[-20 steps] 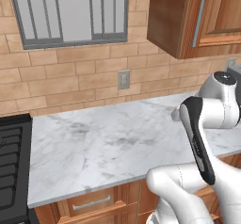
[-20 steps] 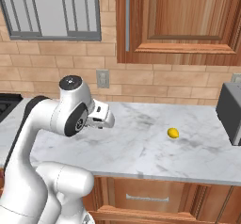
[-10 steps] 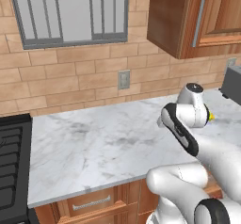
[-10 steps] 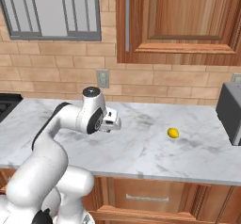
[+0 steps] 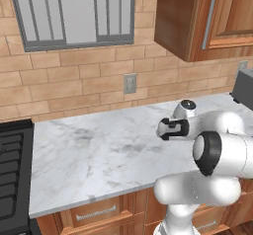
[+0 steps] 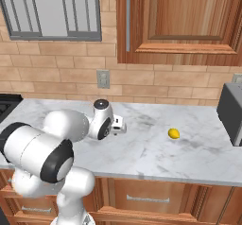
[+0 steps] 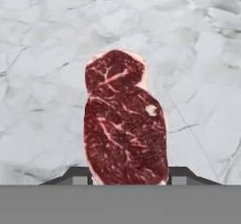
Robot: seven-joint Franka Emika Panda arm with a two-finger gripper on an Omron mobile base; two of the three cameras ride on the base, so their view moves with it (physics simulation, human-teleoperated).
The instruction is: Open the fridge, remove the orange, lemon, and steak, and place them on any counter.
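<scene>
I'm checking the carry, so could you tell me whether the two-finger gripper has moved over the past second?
Yes. In the right base view the two-finger gripper has swung rightwards across the white marble counter, closer to the small yellow lemon.

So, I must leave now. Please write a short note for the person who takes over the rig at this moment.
Hand: shut on the steak, held over the counter.
Lemon: already lies on the counter, to the right of the arm.
Orange and fridge: not seen from here, so their state is unknown.
Done: lemon placed; steak brought to the counter.
Left: put the steak down, release it, then check for the orange.
</scene>
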